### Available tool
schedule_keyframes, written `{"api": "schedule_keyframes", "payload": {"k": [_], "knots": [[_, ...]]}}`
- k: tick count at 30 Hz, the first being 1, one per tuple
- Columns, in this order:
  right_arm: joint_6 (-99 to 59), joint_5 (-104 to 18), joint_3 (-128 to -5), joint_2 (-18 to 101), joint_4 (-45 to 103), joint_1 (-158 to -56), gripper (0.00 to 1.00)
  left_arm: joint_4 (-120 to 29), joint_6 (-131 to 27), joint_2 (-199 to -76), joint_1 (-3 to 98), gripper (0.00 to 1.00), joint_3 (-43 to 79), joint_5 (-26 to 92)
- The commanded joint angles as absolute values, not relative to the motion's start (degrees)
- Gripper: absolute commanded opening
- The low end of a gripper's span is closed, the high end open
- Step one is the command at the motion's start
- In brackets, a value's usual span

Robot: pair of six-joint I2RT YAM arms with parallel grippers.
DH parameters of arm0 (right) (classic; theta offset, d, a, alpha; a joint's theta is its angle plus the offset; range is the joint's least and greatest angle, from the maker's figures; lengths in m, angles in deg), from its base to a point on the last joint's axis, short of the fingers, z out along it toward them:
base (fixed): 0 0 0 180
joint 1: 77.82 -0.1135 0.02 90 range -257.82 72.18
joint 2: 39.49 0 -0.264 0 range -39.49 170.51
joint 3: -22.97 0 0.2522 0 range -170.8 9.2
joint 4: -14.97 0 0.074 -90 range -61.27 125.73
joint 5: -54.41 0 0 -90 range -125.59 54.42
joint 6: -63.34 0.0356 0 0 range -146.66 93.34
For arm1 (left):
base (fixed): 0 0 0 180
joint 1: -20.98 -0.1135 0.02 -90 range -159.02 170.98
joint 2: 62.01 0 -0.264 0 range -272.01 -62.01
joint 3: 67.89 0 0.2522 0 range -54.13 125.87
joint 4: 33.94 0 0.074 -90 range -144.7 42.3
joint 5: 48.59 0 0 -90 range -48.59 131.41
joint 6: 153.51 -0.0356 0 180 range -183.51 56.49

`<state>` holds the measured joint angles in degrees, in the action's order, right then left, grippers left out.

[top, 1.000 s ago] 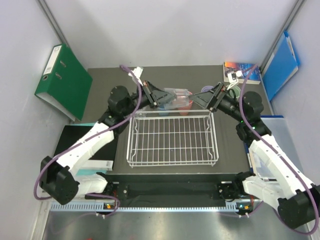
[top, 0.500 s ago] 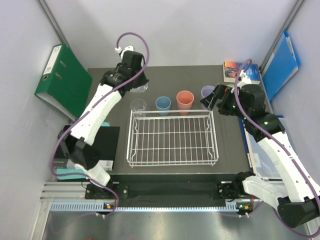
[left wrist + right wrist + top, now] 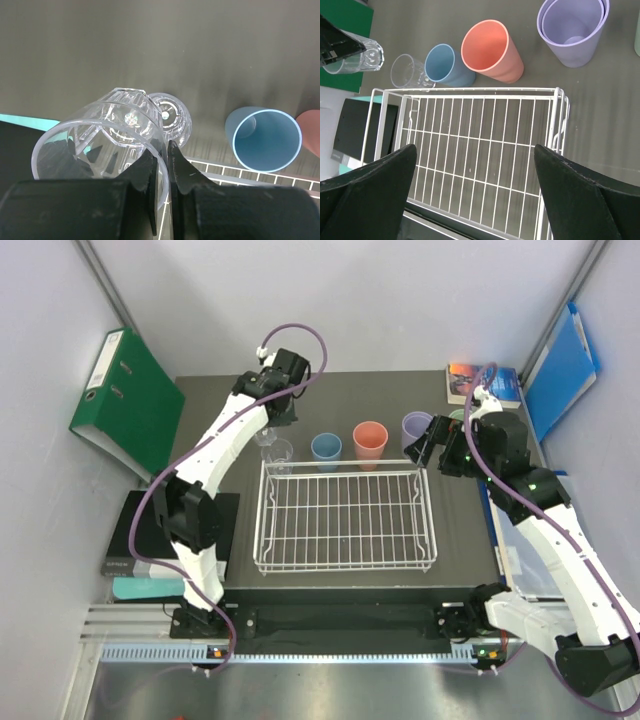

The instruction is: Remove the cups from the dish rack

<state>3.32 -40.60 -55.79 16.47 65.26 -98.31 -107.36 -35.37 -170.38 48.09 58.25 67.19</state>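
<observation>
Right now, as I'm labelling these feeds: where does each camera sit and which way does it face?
Top external: fixed above and behind the arms, looking down on the dish rack; both arms show.
Left wrist: on the left arm, looking down past the left gripper, shut on a tilted clear glass, at the blue cup.
Right wrist: on the right arm, looking down on the rack; the right gripper is open, its fingers in the bottom corners.
Shared: both wrist views show the blue cup.
</observation>
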Motion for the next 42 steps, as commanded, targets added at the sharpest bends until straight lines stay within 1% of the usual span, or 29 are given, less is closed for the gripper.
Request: {"api": "schedule_keyframes", "payload": {"k": [1,17,38,39,40,41,42], "knots": [[2.43,-39.89,-56.28,15.53,64.32,-98.82,1.0,-104.4,-36.71,-171.25,47.0,0.0,58.47,66.63],[2.08,-39.1,-55.04,17.46,64.06,-98.74,1.0,-99.38,-35.3,-176.88,45.06,0.0,57.06,57.76],[1.73,-39.19,-53.9,19.04,62.74,-98.74,1.0,-98.33,-34.42,-176.09,45.06,0.0,52.75,55.99],[1.82,-39.28,-53.81,18.95,62.65,-98.82,1.0,-98.59,-34.42,-176.18,45.15,0.06,53.1,56.17],[1.9,-39.28,-53.73,18.95,62.65,-98.82,1.0,-99.03,-34.42,-176.18,45.06,0.3,53.36,56.35],[1.82,-39.36,-53.73,18.87,62.57,-98.82,1.0,-99.21,-34.25,-176.0,45.15,0.43,54.06,57.13],[1.9,-39.54,-53.64,18.78,62.65,-98.82,1.0,-99.21,-34.16,-175.83,45.06,0.54,54.42,57.83]]}}
